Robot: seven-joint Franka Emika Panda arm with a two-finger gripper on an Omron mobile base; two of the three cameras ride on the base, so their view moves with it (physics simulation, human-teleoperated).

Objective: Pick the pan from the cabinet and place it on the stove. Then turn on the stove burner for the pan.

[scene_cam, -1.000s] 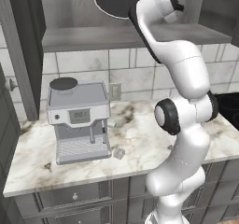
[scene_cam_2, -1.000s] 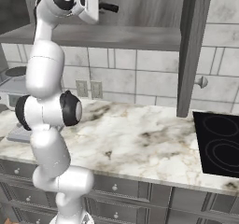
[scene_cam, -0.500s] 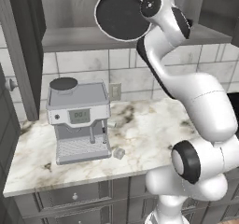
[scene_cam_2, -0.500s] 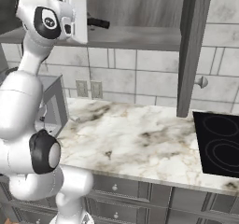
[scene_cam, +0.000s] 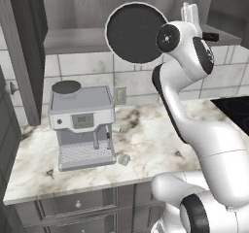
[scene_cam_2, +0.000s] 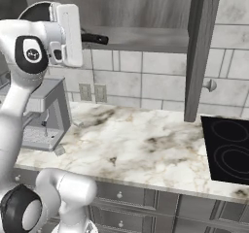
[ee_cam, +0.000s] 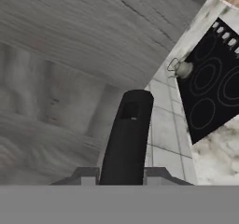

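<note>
**Pan held high, stove far to the right**

The cabinet stands open above the table, door swung out. The stove lies flat at the table's right end, well apart from the arm and lower, on the far side of that door. The pan is out in front of the cabinet shelf, tipped on edge with its black inside facing the left base camera, above the coffee machine. Its handle runs straight out between the jaws. The pincer is clenched on that handle. Judged next: carry rightward and down, level the pan.
</note>
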